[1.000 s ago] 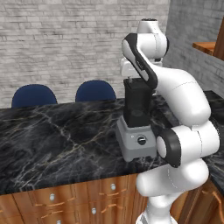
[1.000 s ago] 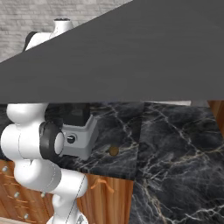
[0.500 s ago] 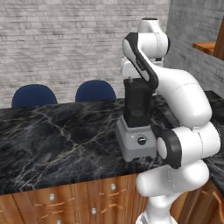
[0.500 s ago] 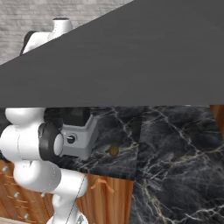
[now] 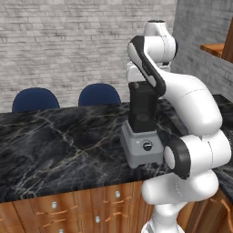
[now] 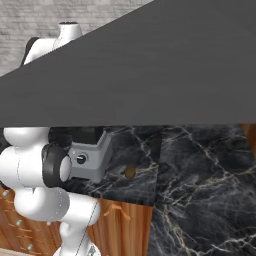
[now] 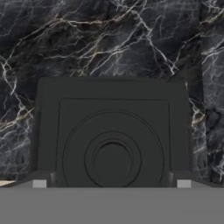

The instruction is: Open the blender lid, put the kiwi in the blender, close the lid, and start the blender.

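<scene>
Left base view: blender upright on black marble counter, near its front edge; boxy grey base with round black knob facing forward, dark square jar rising above. White arm arched over from lower right, wrist bent down directly over jar top, hiding whatever caps it. Two blue chair backs beyond counter, against grey brick wall; wooden drawers below counter edge.

Right base view: grey blender base tucked just behind arm's dark elbow joint, knob visible. Kiwi lying on marble just right of base, close to counter's front edge, apart from blender and well below the hand. Large flat dark slab across upper picture, covering jar and hand.

Hand view: looking straight down on blender lid, a black square with raised concentric rings at centre. Gripper poised right above lid, jaws spread wide, fingertips standing near lid's two opposite edges, nothing held. Whether tips touch lid: cannot tell.
</scene>
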